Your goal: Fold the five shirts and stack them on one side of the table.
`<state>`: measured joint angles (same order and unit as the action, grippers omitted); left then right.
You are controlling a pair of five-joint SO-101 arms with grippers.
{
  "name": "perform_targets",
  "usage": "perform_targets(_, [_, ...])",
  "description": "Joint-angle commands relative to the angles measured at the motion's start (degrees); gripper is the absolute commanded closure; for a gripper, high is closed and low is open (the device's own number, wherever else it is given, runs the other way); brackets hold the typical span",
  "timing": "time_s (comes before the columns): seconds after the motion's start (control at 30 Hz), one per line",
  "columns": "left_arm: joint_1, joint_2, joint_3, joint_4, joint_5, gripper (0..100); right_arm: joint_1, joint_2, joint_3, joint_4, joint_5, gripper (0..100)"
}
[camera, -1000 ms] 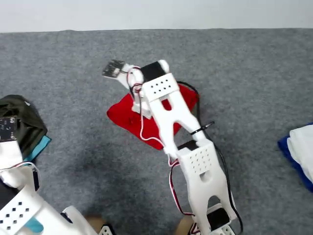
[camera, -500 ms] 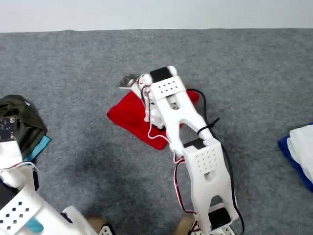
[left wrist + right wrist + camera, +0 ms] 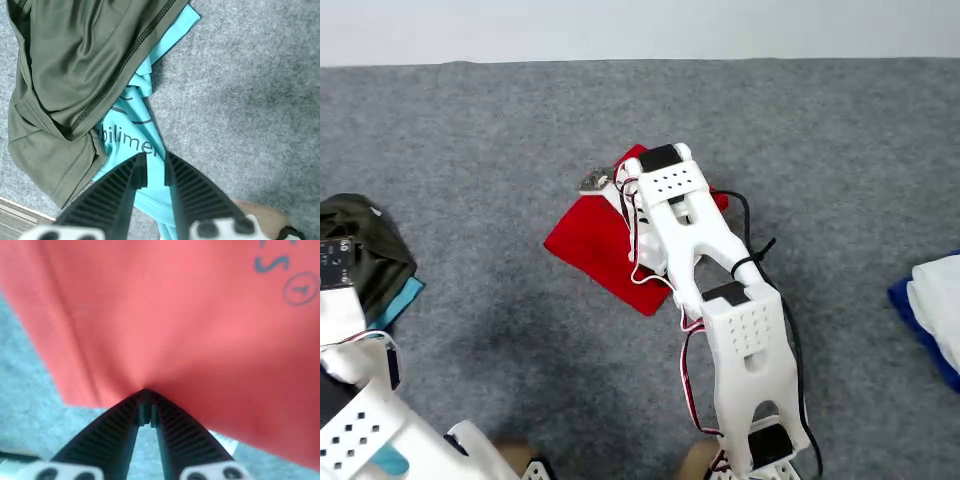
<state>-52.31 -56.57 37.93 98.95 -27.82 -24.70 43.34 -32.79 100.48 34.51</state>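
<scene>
A red shirt [image 3: 592, 245] lies on the grey table [image 3: 840, 150] near the middle, partly folded. My right gripper [image 3: 623, 187] hangs over its near edge. In the right wrist view the right gripper [image 3: 145, 409] is shut on a pinched fold of the red shirt [image 3: 190, 325]. My left gripper [image 3: 154, 163] sits at the table's left side, shut with nothing held, just above a cyan shirt [image 3: 150, 145]. An olive shirt [image 3: 75, 75] lies over that cyan one. From above, the olive shirt [image 3: 365, 245] covers the cyan shirt [image 3: 402, 298].
A blue shirt [image 3: 920, 325] with a white shirt [image 3: 942, 295] on it lies at the table's right edge. The left arm's body [image 3: 360, 420] fills the near left corner. Bare grey table stretches along the far side.
My right arm has moved to the right and toward the near side, drawing the red shirt's far left edge over with it. The left arm has kept still.
</scene>
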Motion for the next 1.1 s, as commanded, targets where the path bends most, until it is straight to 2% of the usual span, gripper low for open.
perform_targets(0.0, [0.0,-0.3,-0.2,-1.0,-0.5,93,-0.5,-8.0,2.5,2.2,0.0,99.0])
perform_targets(0.33, [0.0,-0.3,-0.2,-1.0,-0.5,93,-1.5,-14.2,3.1,2.0,-0.5,99.0])
perform_targets(0.63, [0.0,-0.3,-0.2,-1.0,-0.5,93,-2.2,-7.3,5.5,2.0,-1.6,99.0])
perform_targets(0.87, [-0.3,-0.6,-0.6,-1.0,-0.5,93,-1.3,-16.9,5.5,1.5,-12.5,99.0])
perform_targets(1.07, [-0.4,-0.7,-0.5,-1.0,-0.3,93,4.8,-27.0,5.5,1.5,-33.5,99.0])
